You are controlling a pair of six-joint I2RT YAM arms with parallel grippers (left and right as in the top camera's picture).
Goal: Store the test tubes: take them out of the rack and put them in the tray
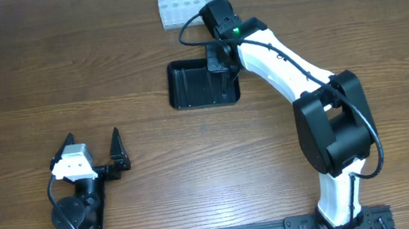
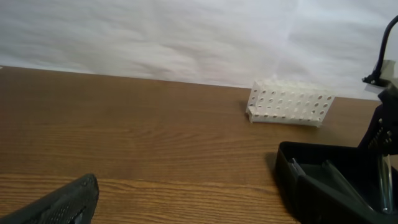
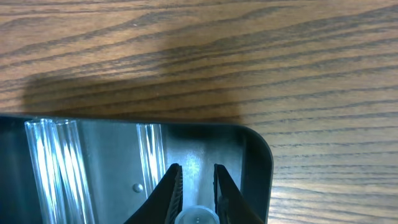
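The white rack (image 1: 191, 6) stands at the table's far side, and its holes look empty in the left wrist view (image 2: 289, 102). Just in front of it lies the black tray (image 1: 188, 85). My right gripper (image 1: 223, 64) hangs over the tray's right end. In the right wrist view its fingers (image 3: 196, 171) are shut on a clear test tube (image 3: 196, 216) just above the tray floor. Three more tubes lie in the tray (image 3: 258, 162), two side by side (image 3: 53, 168) and one apart (image 3: 151, 155). My left gripper (image 1: 95, 146) stands open near the left arm's base, holding nothing.
Bare wooden tabletop (image 1: 62, 70) surrounds the tray and rack. A white wall (image 2: 155, 31) rises behind the table's far edge. The right arm's white links (image 1: 287, 71) stretch from the front right toward the tray.
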